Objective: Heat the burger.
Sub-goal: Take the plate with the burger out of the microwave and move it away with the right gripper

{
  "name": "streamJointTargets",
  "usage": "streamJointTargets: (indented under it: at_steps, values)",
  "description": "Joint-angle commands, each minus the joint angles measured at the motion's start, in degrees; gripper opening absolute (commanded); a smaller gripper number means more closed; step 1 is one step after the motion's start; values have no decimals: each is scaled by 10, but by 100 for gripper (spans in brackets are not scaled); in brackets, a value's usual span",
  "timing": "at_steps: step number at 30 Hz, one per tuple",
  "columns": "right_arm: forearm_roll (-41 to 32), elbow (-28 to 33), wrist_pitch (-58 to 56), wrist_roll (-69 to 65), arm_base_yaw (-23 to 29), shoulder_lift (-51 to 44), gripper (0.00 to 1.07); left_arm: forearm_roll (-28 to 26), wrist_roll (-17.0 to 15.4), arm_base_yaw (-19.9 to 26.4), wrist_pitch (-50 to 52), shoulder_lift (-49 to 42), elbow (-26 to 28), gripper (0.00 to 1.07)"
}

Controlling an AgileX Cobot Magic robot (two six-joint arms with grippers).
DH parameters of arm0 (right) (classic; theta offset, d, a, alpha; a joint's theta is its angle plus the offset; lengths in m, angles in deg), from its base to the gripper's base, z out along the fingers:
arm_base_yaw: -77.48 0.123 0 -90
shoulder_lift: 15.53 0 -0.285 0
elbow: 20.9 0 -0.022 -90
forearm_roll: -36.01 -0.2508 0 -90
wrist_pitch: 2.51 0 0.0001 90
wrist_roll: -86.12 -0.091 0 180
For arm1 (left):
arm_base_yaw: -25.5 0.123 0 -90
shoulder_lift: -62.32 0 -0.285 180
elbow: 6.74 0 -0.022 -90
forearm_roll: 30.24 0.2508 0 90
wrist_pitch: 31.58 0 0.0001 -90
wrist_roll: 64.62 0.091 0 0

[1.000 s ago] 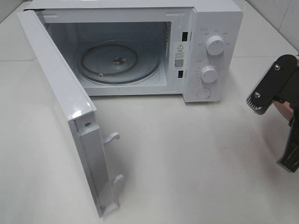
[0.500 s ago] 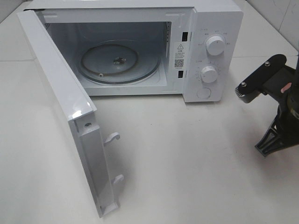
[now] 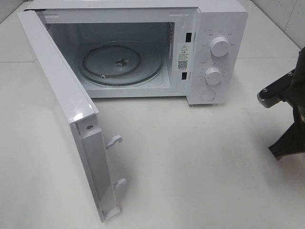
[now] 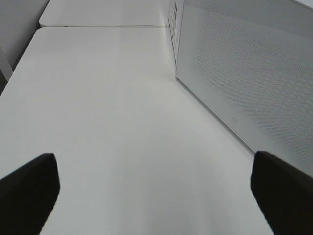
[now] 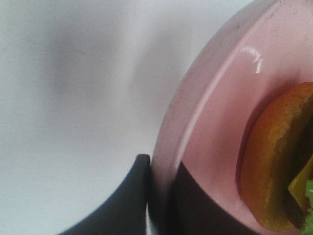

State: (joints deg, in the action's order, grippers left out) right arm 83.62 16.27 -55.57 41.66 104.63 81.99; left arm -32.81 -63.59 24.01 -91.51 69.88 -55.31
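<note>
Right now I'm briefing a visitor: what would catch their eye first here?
The white microwave, its door swung wide open on the left, showing the bare glass turntable. In the right wrist view, the right gripper straddles the rim of the pink plate carrying the burger.

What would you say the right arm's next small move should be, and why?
Probably close the right gripper on the pink plate's rim: its fingers straddle that rim, one outside and one over the plate, beside the burger. The microwave door stands open and its turntable is bare, ready for loading.
</note>
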Motion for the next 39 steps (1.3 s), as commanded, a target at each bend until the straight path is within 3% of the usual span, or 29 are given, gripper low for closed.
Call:
streamJointTargets:
  at_steps: [1, 9, 31, 36, 39]
  values:
    - [37, -5, -21, -30, -29, 13, 2, -2, 0, 2, 5, -13, -2, 103]
    - [31, -5, -7, -32, -63, 51, 3, -2, 0, 2, 5, -13, -2, 103]
    - [-1, -5, 52, -29, -64, 171, 4, -2, 0, 2, 5, -13, -2, 103]
    - [-13, -5, 54, -27, -64, 176, 8, -2, 0, 2, 5, -13, -2, 103]
    - [-24, -5, 50, -24, -64, 176, 17, -2, 0, 2, 5, -13, -2, 103]
